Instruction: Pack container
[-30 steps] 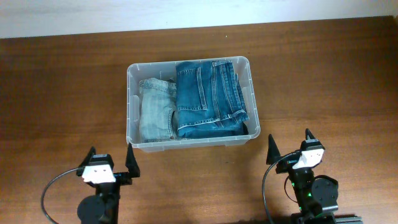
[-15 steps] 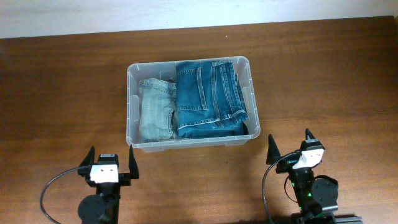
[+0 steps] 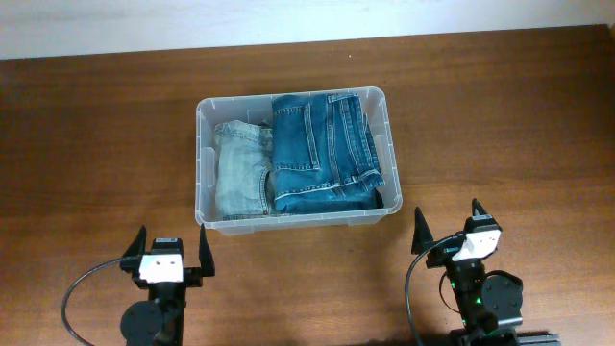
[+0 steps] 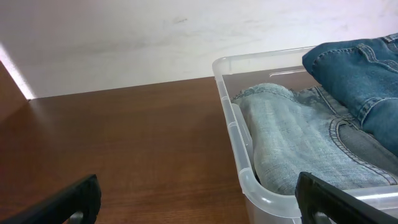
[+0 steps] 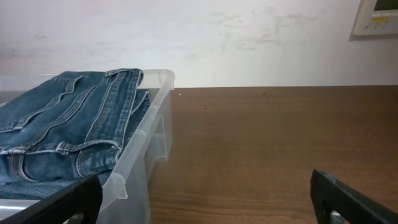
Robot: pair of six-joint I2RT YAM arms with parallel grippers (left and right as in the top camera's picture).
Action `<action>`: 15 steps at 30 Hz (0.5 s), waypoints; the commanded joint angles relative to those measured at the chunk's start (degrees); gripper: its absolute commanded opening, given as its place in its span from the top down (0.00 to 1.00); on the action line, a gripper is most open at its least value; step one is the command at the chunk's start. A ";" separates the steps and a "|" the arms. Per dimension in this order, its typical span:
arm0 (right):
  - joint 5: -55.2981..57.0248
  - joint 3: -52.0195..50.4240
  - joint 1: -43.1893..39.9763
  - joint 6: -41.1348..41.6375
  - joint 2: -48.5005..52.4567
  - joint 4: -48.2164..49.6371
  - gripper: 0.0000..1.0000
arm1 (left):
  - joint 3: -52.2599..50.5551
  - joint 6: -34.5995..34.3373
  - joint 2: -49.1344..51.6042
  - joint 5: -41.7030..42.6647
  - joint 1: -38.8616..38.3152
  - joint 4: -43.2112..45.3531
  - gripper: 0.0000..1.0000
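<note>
The container (image 3: 298, 224) stands on the brown wooden surface (image 3: 500, 115), towards its far side and about midway across, with its long sides running left to right. Its clear walls are upright and it has no lid on. Two folded pairs of jeans lie inside it. The dark blue jeans (image 3: 322, 149) fill the right and middle part, and their top rises about level with the rim. The pale, washed-out jeans (image 3: 240, 173) lie in the left part, lower down and touching the dark pair along one edge.

Both arms sit at the near edge of the surface, apart from the container. The left tool (image 3: 173, 232) is just in front of the container's near left corner, with its fingers spread wide and nothing between them. The right tool (image 3: 448, 210) is off the near right corner, likewise spread apart and empty.
</note>
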 commanded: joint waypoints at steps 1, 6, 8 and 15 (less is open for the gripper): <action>0.50 -0.42 -0.42 0.26 -0.48 -0.15 0.02 | -0.81 0.92 -0.59 0.39 -0.33 0.02 0.00; 0.48 -0.42 -0.42 0.26 -0.48 -0.15 0.02 | -0.83 0.92 -0.59 0.39 -0.33 0.02 0.01; 0.50 -0.42 -0.42 0.26 -0.48 -0.15 0.02 | -0.83 0.92 -0.59 0.39 -0.33 0.02 0.01; 0.50 -0.42 -0.42 0.26 -0.48 -0.15 0.02 | -0.83 0.92 -0.59 0.39 -0.33 0.02 0.01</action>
